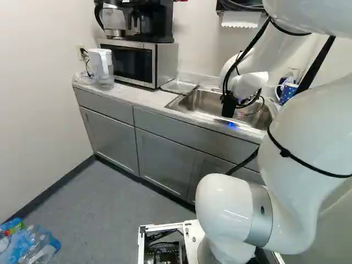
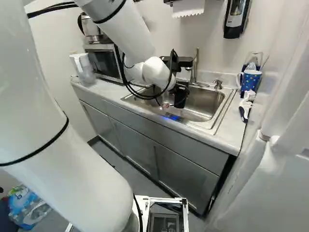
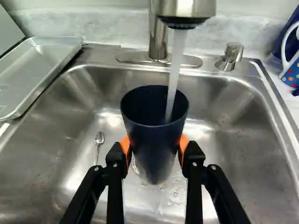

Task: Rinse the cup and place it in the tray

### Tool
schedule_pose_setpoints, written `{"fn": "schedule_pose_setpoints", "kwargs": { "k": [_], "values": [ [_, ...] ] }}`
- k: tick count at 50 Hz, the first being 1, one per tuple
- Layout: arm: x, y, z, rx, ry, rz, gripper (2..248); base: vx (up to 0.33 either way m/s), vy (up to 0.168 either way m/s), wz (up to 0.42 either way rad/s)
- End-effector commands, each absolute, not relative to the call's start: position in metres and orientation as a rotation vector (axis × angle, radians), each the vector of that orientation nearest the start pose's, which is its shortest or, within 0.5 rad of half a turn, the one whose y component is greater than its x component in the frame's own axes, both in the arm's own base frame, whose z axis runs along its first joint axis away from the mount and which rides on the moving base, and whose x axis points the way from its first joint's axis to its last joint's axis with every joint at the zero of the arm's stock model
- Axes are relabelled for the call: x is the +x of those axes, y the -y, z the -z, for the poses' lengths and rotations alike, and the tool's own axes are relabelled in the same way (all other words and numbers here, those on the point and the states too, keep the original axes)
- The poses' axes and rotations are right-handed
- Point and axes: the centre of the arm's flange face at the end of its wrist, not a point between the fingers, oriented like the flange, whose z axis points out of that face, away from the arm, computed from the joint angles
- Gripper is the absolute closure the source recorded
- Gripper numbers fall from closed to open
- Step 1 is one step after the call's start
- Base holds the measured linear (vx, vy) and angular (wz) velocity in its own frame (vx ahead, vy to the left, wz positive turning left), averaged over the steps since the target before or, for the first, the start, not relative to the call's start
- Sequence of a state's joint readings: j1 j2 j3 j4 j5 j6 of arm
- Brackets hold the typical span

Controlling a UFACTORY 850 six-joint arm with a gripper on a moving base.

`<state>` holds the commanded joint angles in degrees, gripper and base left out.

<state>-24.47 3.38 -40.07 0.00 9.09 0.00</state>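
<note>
The white arm (image 2: 72, 154) fills the left of the right base view; in the left base view it climbs at the lower right, folds over near the upper right, and its forearm slants down so the wrist hangs over the sink. The grey-fronted counter (image 1: 129, 102) carries the steel sink (image 3: 243, 116), with the metal tray (image 3: 51, 63) beside it. The faucet (image 3: 187, 8) reaches over the cup. The black gripper (image 1: 229, 105) is clamped on the dark cup (image 3: 152, 144), an orange pad against each side. The cup is held over the basin, close to upright: its mouth faces up, its long axis runs down through its narrower base toward the basin floor, and the water stream (image 3: 175, 65) falls into it. A spoon (image 3: 98, 139) lies in the basin beside the gripper.
</note>
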Motion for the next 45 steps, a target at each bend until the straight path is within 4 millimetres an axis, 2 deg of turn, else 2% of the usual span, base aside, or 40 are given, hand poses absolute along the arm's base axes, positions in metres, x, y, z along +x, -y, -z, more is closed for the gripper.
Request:
{"fn": "schedule_pose_setpoints", "kwargs": {
  "k": [23,34,45],
  "values": [
    [0.419,0.192,-0.473,-2.917,-0.637,1.488,130,0.0,0.0,0.0],
    [0.422,0.194,-0.477,-2.886,-0.63,1.572,130,0.0,0.0,0.0],
    [0.422,0.194,-0.477,-2.885,-0.63,1.574,130,0.0,0.0,0.0]
  ]
}}
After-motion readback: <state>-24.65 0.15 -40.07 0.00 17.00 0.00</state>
